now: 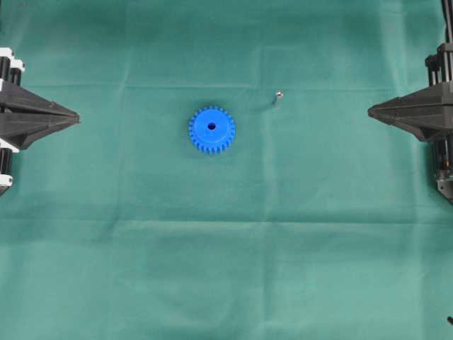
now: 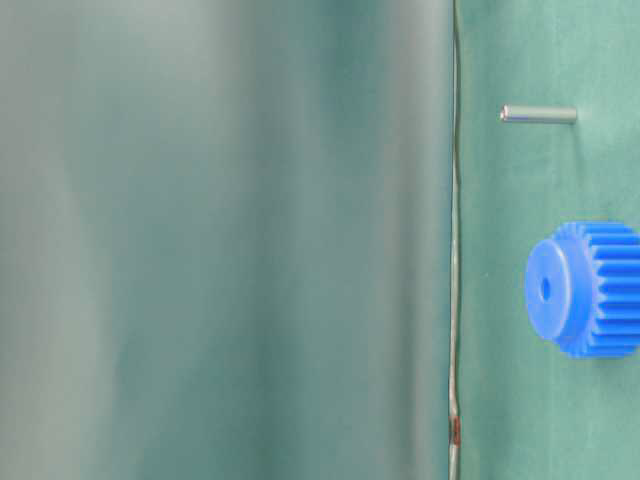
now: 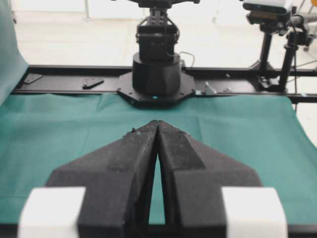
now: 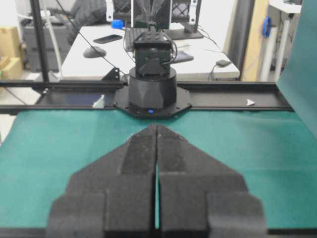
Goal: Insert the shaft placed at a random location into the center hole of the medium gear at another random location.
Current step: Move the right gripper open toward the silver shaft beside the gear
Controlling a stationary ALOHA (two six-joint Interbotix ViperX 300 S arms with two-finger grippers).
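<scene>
The blue medium gear lies flat on the green cloth near the middle, its dark center hole facing up. It also shows in the table-level view. The small silver shaft stands on the cloth to the gear's right and a little farther back, apart from it; it also shows in the table-level view. My left gripper is shut and empty at the left edge, far from both; its tips meet in the left wrist view. My right gripper is shut and empty at the right edge, as the right wrist view shows.
Green cloth covers the whole table. The opposite arm's black base stands beyond the cloth's far edge in the left wrist view, and the other base likewise in the right wrist view. A blurred cloth wall fills the table-level view's left.
</scene>
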